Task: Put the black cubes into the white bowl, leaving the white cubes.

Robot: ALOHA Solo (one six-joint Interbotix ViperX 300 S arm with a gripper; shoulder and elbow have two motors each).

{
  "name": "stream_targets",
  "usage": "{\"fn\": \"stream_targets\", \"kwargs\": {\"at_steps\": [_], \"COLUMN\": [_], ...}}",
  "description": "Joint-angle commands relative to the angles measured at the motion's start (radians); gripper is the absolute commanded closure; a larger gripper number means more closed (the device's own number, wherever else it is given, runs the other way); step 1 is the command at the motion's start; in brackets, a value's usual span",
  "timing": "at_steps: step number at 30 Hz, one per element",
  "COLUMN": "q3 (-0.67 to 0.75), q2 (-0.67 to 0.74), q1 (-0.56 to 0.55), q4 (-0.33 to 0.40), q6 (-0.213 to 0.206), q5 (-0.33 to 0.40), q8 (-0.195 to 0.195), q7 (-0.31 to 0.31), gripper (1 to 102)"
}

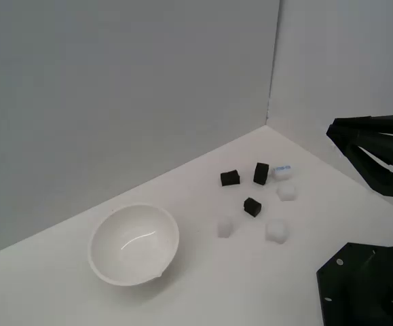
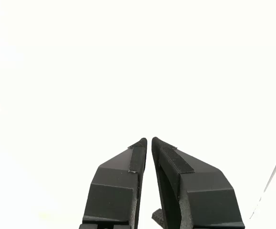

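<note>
Black cubes [image 1: 252, 206] outside white bowl [image 1: 134, 244], pincer [image 2: 149, 140] seemingly closed

**Lighting and picture quality**

Exterior view: even, diffuse light, sharp focus; soft faint shadows under the white bowl [image 1: 134, 243], which carries a small curved highlight inside. Wrist view: background blown out to near-pure white; gripper [image 2: 149, 140] dark, slightly soft-edged.
</note>
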Motion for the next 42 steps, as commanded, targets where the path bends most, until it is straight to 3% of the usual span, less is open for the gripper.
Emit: {"fn": "stream_targets", "kwargs": {"at_steps": [1, 13, 19, 23, 26, 29, 34, 42], "q3": [0.018, 0.018, -0.035, -0.167, -0.282, -0.407, -0.617, -0.862], "q2": [0.018, 0.017, -0.034, -0.169, -0.284, -0.411, -0.615, -0.862], "q1": [-0.009, -0.009, 0.006, 0.021, 0.020, 0.028, 0.037, 0.037], "q4": [0.002, -0.003, -0.063, -0.153, -0.219, -0.278, -0.367, -0.407], "q6": [-0.017, -0.014, 0.005, 0.043, 0.048, 0.052, 0.052, 0.052], "q5": [-0.003, -0.012, -0.074, -0.163, -0.227, -0.284, -0.373, -0.413], "q8": [0.009, 0.014, 0.015, 0.015, 0.014, 0.003, -0.049, -0.054], "q7": [0.012, 0.026, 0.025, 0.026, 0.028, 0.072, 0.144, 0.215], "gripper": [100, 100, 100, 100, 100, 100, 100, 99]}}
